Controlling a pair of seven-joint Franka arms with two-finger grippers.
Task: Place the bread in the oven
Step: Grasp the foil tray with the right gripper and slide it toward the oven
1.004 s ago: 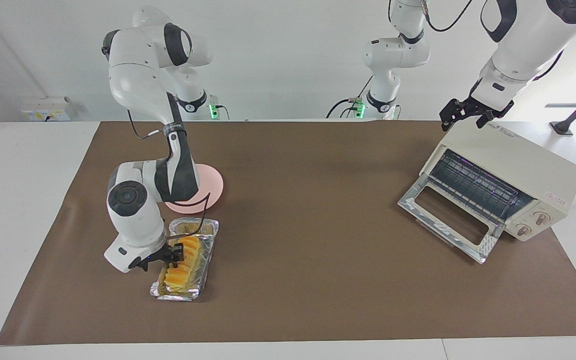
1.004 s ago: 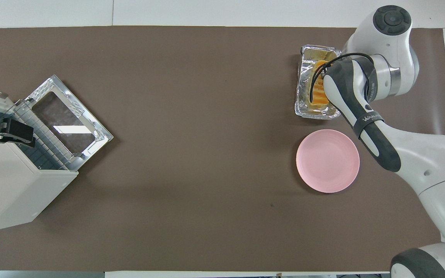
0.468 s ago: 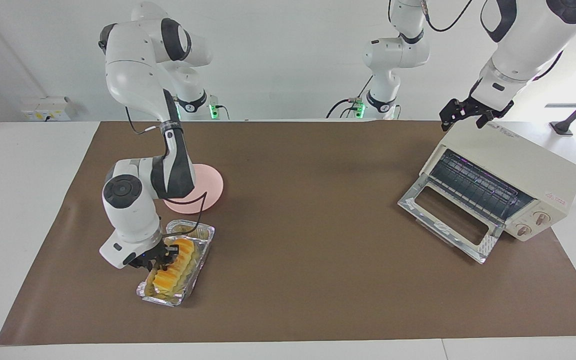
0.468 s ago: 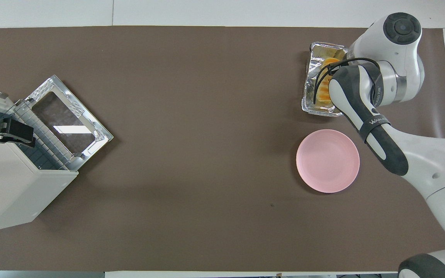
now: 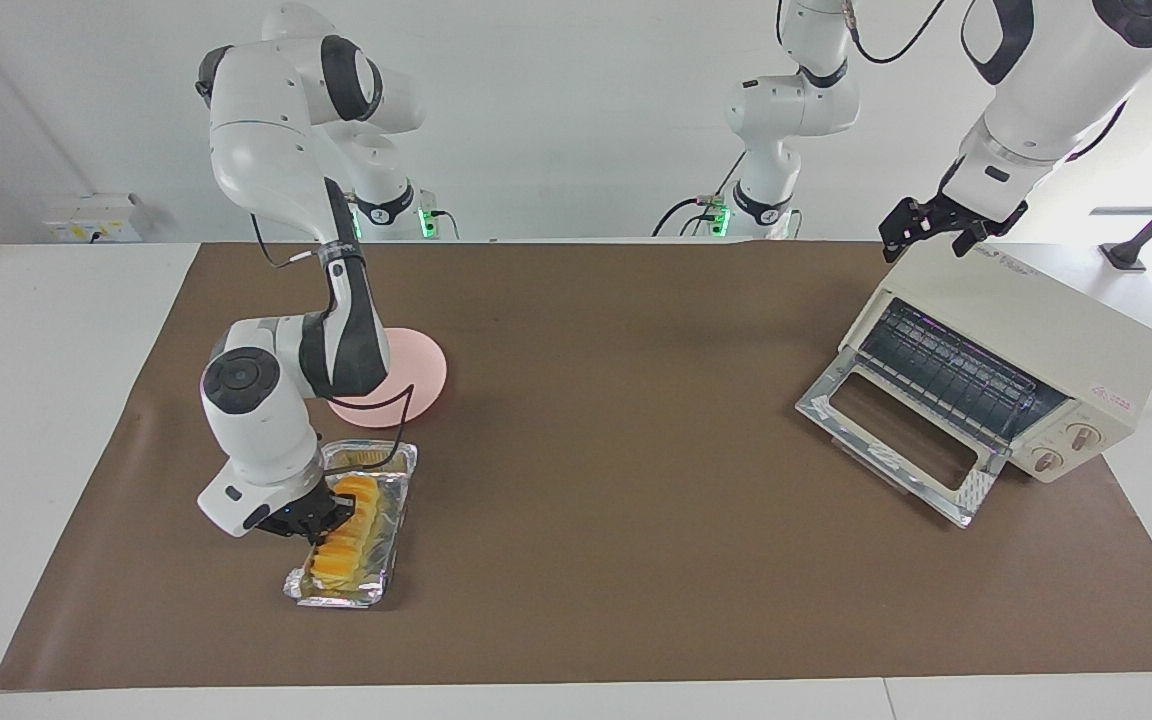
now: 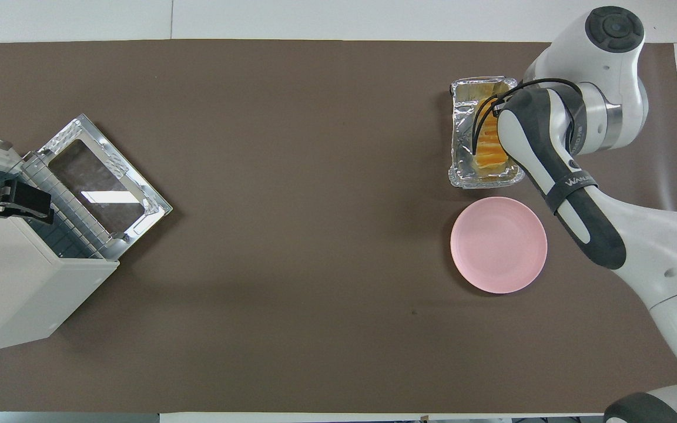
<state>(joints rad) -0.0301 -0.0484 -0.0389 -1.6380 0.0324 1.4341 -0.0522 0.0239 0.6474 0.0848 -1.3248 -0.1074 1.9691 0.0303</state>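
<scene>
The bread (image 5: 351, 532) (image 6: 489, 150), a yellow-orange ridged loaf, lies in a crinkled foil tray (image 5: 399, 497) (image 6: 462, 141) toward the right arm's end of the table. My right gripper (image 5: 328, 516) is down in the tray, shut at the loaf's side; in the overhead view the arm's own forearm hides it. The cream-white oven (image 5: 1036, 330) (image 6: 15, 294) stands at the left arm's end with its glass door (image 5: 896, 440) (image 6: 103, 188) dropped open and the wire rack showing. My left gripper (image 5: 936, 228) (image 6: 6, 200) waits open over the oven's top.
A round pink plate (image 5: 421, 375) (image 6: 498, 244) sits just nearer the robots than the foil tray, partly covered by the right arm in the facing view. A brown mat (image 5: 616, 480) covers the table between tray and oven.
The right gripper has closed. The tray and loaf have shifted and turned. The left arm has not moved.
</scene>
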